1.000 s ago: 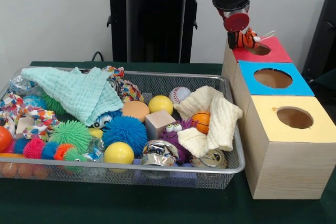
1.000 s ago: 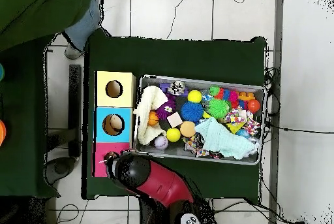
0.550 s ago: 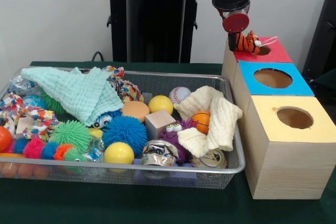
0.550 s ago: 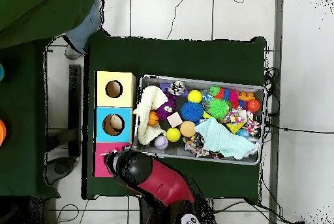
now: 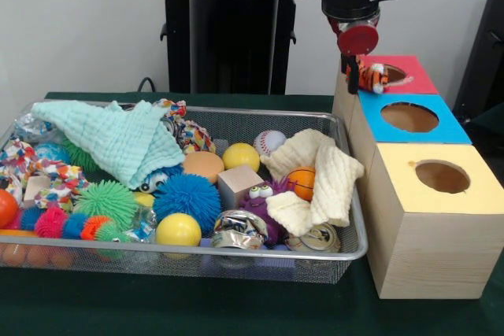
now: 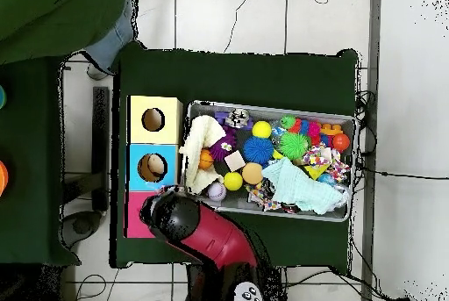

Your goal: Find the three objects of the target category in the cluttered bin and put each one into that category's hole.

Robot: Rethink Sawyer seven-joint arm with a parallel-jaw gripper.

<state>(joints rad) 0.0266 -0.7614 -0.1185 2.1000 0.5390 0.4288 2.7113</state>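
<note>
Front view: the claw (image 5: 356, 64) hangs from the arm over the near left corner of the red box (image 5: 409, 78). It pinches a small tiger toy (image 5: 370, 76), orange with dark stripes, which juts rightward from the fingertips, just left of the red box's hole (image 5: 394, 74) and above the box's edge (whether it touches the lid cannot be told).

Three boxes stand in a row at the right of the worktop (image 5: 236, 312): red farthest, blue box (image 5: 409, 120) in the middle, yellow box (image 5: 437, 194) nearest. Each lid has one round hole.

The wire bin (image 5: 346, 249) lies just left of the boxes, full. Inside: a mint cloth (image 5: 118, 139) at the far left, a cream cloth (image 5: 315, 179) draped at the right over an orange ball (image 5: 302, 181), a baseball (image 5: 269, 142), two yellow balls (image 5: 178, 230), a blue spiky ball (image 5: 187, 197), a green spiky ball (image 5: 105, 201), a wood block (image 5: 238, 185), a purple toy with eyes (image 5: 260, 198).

Overhead view: the arm (image 6: 206, 236) covers most of the red box; the claw is hidden beneath it.
</note>
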